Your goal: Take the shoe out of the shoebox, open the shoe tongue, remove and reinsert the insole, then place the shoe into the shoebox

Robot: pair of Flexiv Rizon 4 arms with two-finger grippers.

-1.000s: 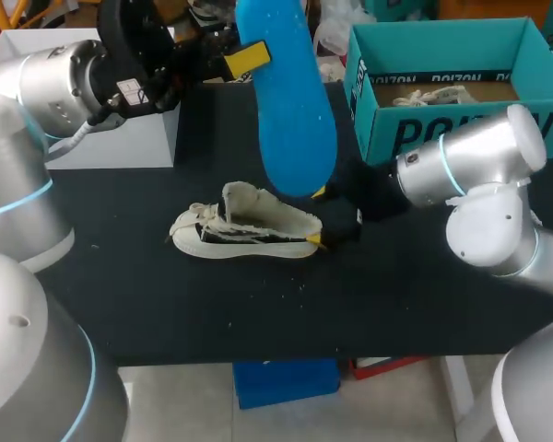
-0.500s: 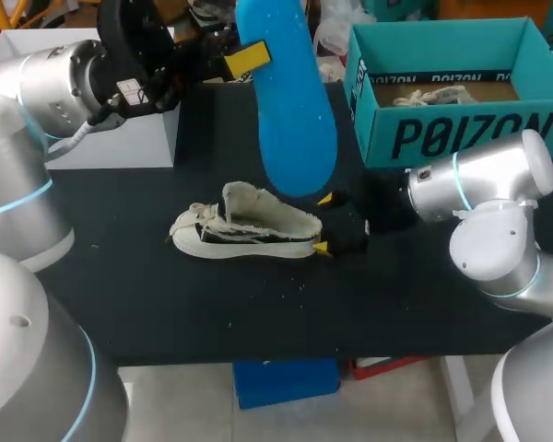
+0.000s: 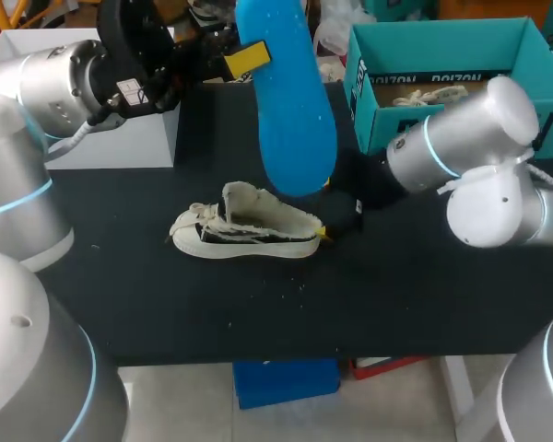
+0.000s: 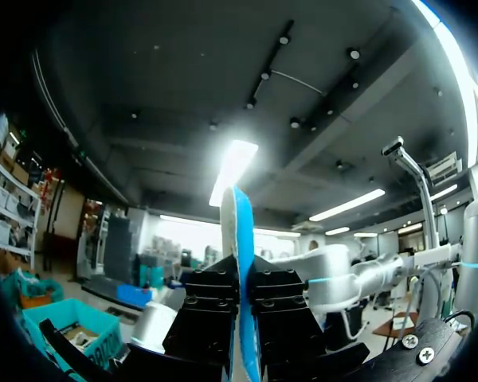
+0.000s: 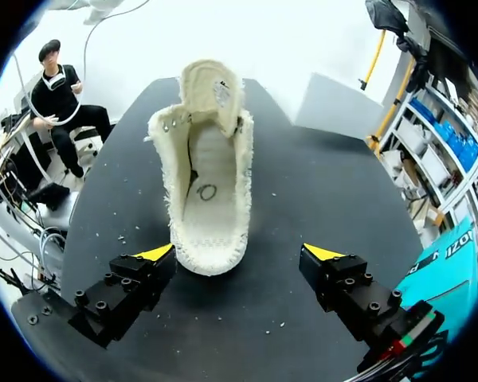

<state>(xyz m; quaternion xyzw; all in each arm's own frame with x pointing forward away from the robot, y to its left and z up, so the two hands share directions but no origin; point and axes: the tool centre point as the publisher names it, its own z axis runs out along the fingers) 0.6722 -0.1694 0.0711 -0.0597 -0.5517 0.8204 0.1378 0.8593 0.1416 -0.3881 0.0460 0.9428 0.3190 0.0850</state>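
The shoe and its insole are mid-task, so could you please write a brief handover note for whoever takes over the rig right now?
Left gripper: shut on the blue insole, held up above the table.
Right gripper: open, straddling the heel of the shoe, not touching it.
Shoe: on the table, heel toward the right gripper, tongue pulled open.
Shoebox: open, at the table's far right.
Done: shoe out, tongue opened, insole removed.
Left: reinsert the insole, then put the shoe back into the shoebox.
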